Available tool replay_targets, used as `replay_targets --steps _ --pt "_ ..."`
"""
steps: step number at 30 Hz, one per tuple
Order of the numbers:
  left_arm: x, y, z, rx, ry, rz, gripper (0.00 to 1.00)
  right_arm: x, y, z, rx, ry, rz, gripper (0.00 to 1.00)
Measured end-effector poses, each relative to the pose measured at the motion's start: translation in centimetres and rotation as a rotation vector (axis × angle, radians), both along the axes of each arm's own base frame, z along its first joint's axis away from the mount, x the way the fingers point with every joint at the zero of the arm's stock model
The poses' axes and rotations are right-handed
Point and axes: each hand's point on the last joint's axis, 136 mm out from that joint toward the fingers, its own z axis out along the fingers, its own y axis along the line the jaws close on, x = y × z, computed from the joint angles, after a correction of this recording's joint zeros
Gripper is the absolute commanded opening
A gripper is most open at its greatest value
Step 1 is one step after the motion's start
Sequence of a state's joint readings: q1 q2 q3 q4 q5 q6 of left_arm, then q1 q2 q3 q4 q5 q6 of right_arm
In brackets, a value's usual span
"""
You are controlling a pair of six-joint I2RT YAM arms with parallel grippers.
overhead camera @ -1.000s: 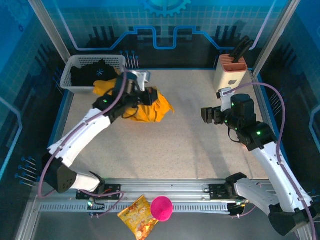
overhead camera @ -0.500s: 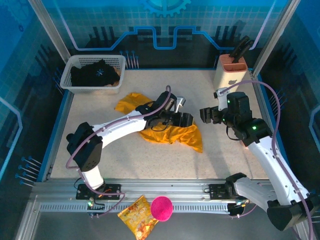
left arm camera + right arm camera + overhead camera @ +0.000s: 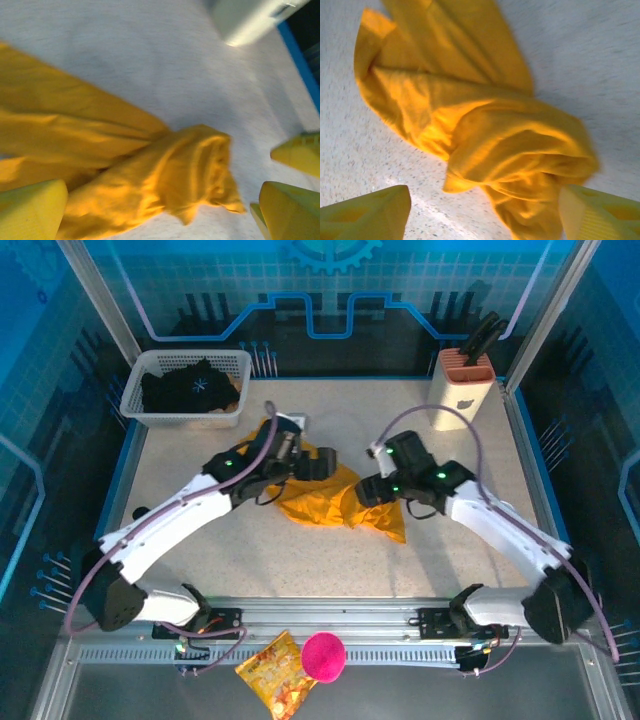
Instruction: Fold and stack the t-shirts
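Top external view: mustard-orange tee (image 3: 320,505) lies crumpled mid-tabletop (image 3: 250,550), btwn both arms. Black tee (image 3: 190,390) sits in basket (image 3: 133,390), far-left corner. Left hand (image 3: 320,464) is spread wide over the cloth, gripping nothing. Right hand (image 3: 360,492) is also apart, hovering above the bunched end, not touching it; pic is blurry.

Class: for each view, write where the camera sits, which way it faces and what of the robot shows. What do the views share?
Top external: above and behind the bases, looking down on the table; left arm and right arm reach toward the mustard t-shirt.
Left wrist: on the left arm, facing down at that t-shirt; own yellow fingers at the lower corners, jaws open.
Right wrist: on the right arm, facing down at it; own fingers likewise, jaws open.
Shared: all three show the crumpled mustard t-shirt on the table.
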State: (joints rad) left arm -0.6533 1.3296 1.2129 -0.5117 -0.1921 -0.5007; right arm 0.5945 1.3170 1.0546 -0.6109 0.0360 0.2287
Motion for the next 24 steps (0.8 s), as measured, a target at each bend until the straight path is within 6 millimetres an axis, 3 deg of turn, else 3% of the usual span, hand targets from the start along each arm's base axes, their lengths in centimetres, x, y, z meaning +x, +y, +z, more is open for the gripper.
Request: replay_targets --steps 4,6,11,15,20,22,23,24 --pt "-0.4 7.0 -4.0 0.001 0.112 0.211 0.86 -0.4 2.9 -5.3 -0.064 0.137 0.009 0.64" --pt "-1.0 8.6 -6.2 0.004 0.179 0.271 0.85 -0.7 3.1 -7.3 -0.094 0.190 -0.022 0.63" --pt "-2.0 8.3 -11.8 0.009 0.348 0.291 0.79 -0.8 2.3 -8.2 -0.098 0.229 -0.161 0.62" --pt "-1.2 7.6 -16.8 0.032 0.452 0.306 0.74 -1.2 0.9 -8.4 -0.094 0.235 -0.261 0.63" --pt "-0.1 7.3 -21.5 0.065 0.511 0.327 0.61 -1.4 -0.6 -9.1 -0.086 0.245 -0.355 0.61" --pt "0.2 7.8 -22.6 0.093 0.526 0.345 0.48 -1.1 -1.0 -9.2 -0.076 0.241 -0.383 0.58" --pt "0.3 7.8 -22.5 0.096 0.530 0.351 0.33 -0.8 -1.2 -9.3 -0.068 0.237 -0.397 0.56" --pt "0.3 8.0 -22.6 0.104 0.534 0.358 0.10 -0.6 -1.2 -9.3 -0.061 0.234 -0.408 0.53"
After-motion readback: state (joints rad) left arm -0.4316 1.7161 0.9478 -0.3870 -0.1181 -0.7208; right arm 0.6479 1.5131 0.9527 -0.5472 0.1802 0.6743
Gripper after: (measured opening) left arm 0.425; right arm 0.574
